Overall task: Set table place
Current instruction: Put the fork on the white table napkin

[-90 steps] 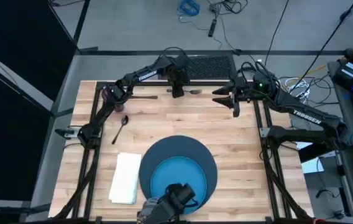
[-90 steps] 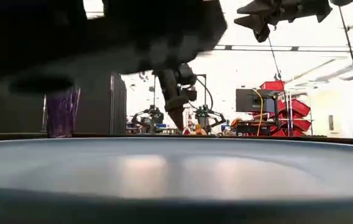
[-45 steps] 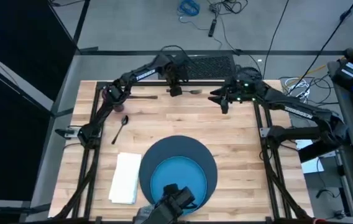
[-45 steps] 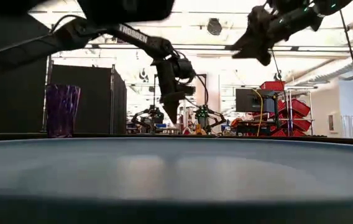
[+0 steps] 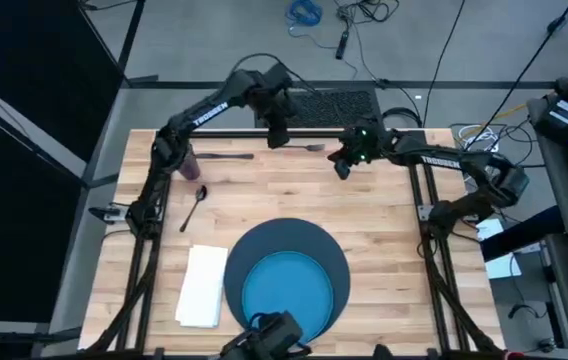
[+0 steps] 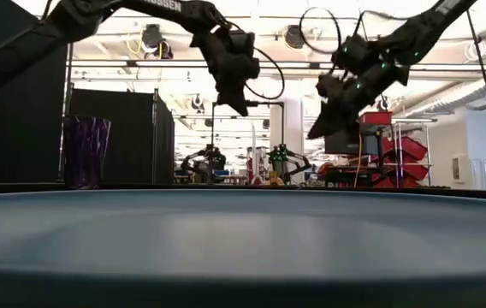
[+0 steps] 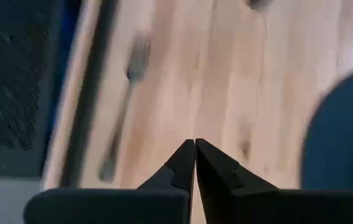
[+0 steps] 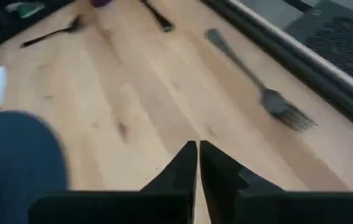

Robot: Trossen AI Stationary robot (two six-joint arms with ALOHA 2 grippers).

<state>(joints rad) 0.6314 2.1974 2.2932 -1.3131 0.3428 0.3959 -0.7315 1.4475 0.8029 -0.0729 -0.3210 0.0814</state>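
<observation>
Fork (image 5: 304, 147) lies at the surface's (image 5: 384, 230) far edge; mat (image 5: 336, 262), plate (image 5: 284, 287) and napkin (image 5: 202, 286) sit at the near edge. Left hand (image 5: 276, 137) and right hand (image 5: 342, 168) hover near the fork, both closed, empty. Next, probably: open, descend, grip the fork.

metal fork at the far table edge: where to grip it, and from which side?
Grip the metal fork mid-handle, coming straight down, with the jaws across the shaft. It lies flat on the wooden table, parallel to the black far frame rail and close beside it, so a side approach looks cramped. The left gripper, shut, hovers nearest; the right gripper, also shut, is near it.
</observation>
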